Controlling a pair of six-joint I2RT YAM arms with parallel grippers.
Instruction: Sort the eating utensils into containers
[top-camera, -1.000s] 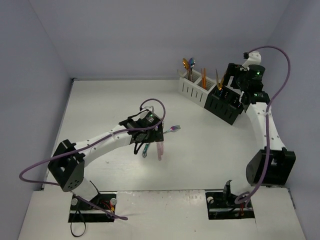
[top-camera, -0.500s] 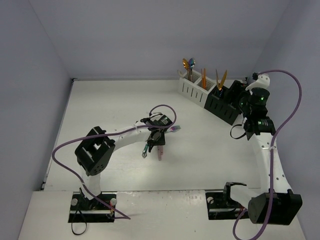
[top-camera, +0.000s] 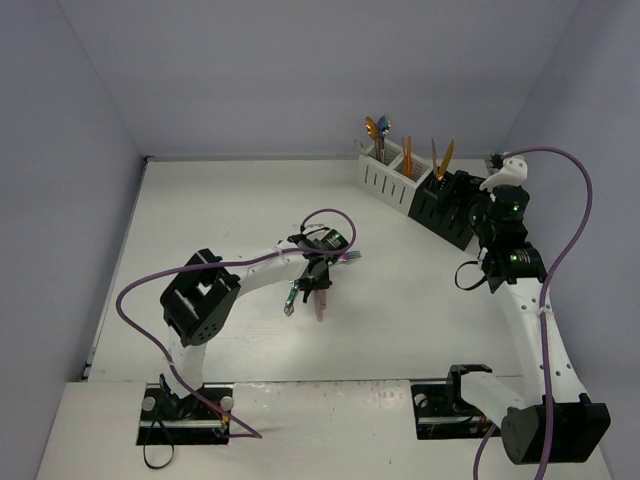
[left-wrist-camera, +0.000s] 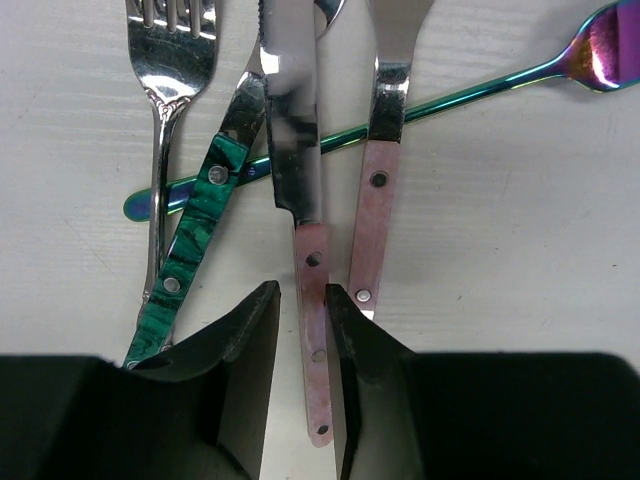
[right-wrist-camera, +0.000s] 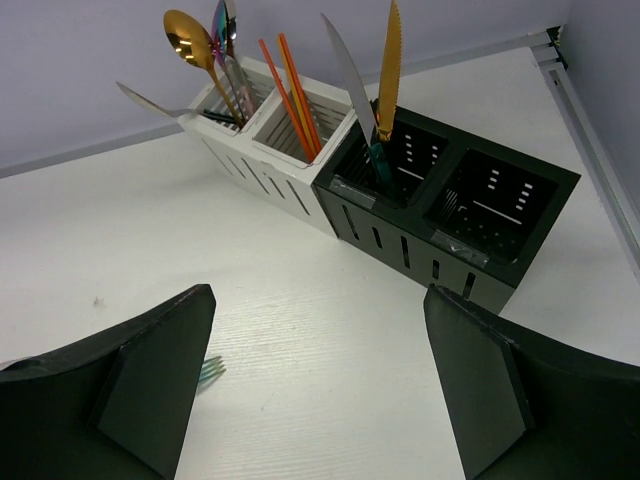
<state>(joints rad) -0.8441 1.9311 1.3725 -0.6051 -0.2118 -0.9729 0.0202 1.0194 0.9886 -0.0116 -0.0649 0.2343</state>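
Your left jaws straddle the pink handle of the silver-bladed knife (left-wrist-camera: 300, 215) lying 12-to-6 in the pile on the worktop (left-wrist-camera: 520, 260), nearly closed, can't tell if clamped; right jaws wide apart, empty, near the black slotted caddy (top-camera: 440, 215) at 2 o'clock from the pile
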